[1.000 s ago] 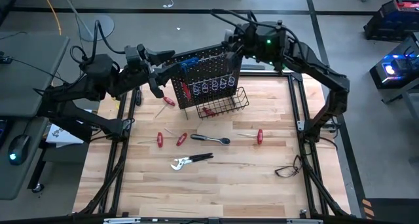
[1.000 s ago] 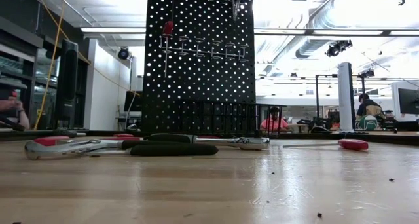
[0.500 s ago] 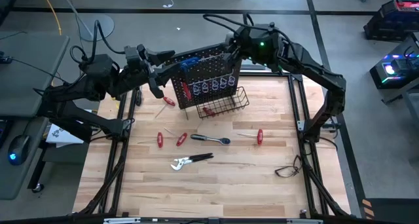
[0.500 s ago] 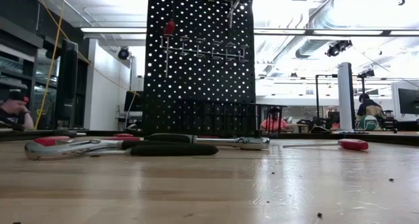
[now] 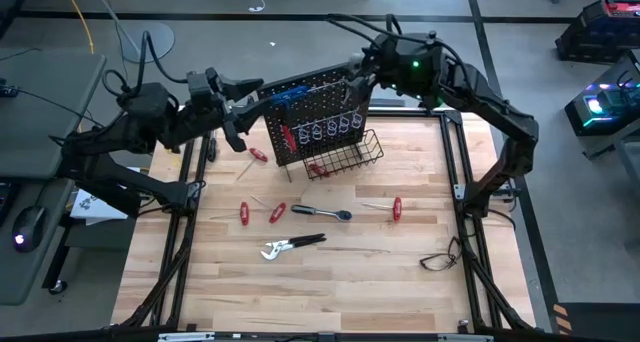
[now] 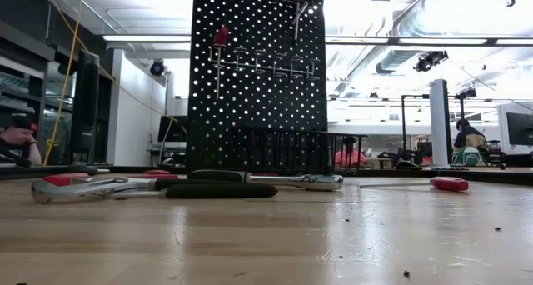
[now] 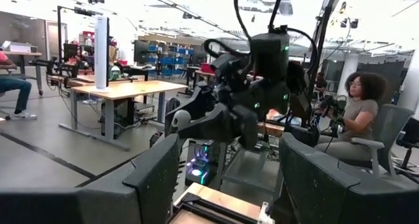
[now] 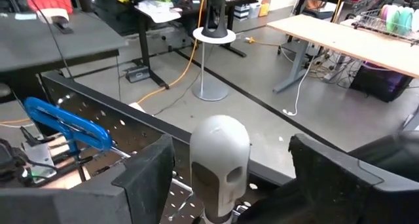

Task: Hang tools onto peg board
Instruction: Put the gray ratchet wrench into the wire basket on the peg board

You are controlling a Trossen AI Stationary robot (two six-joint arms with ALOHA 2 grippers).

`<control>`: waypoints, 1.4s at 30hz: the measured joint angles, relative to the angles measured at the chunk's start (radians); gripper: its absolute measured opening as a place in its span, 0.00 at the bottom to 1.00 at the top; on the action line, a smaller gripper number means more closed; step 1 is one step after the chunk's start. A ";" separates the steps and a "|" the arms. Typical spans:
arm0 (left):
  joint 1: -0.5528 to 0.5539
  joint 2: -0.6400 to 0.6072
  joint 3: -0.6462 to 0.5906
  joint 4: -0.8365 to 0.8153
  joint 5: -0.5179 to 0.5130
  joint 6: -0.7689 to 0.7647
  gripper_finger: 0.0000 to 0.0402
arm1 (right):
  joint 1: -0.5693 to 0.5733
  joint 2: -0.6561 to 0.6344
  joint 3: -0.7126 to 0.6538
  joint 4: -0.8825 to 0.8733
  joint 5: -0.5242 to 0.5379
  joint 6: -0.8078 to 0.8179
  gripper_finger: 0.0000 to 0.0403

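Pliers (image 5: pixel 291 246): we log them nearest, well in front of the peg board (image 5: pixel 312 115).
Red screwdrivers (image 5: pixel 259 213): between pliers and board.
Wire basket (image 5: pixel 342 154): at the board's foot, red tool inside.
Peg board: upright at the table's far edge, blue hex key (image 8: pixel 67 122) on top.
Right gripper (image 8: pixel 219 160): at the board's top right corner, fingers opening around a silver-grey tool handle (image 8: pixel 220 157).
Left gripper (image 7: pixel 226 178): left of the board, fingers wide, empty.

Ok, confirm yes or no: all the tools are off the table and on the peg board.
No. In the high view, pliers and red-handled screwdrivers lie on the table.
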 joint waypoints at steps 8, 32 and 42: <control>0.000 -0.004 0.000 -0.010 0.000 0.008 0.60 | 0.003 -0.020 0.000 0.043 0.001 0.039 0.72; 0.000 -0.009 0.000 -0.461 0.224 -0.152 0.60 | 0.083 -0.120 0.001 0.209 -0.002 -0.141 0.72; -0.088 0.124 -0.363 -0.470 0.453 -0.212 0.60 | 0.163 -0.186 0.001 0.200 -0.003 -0.140 0.72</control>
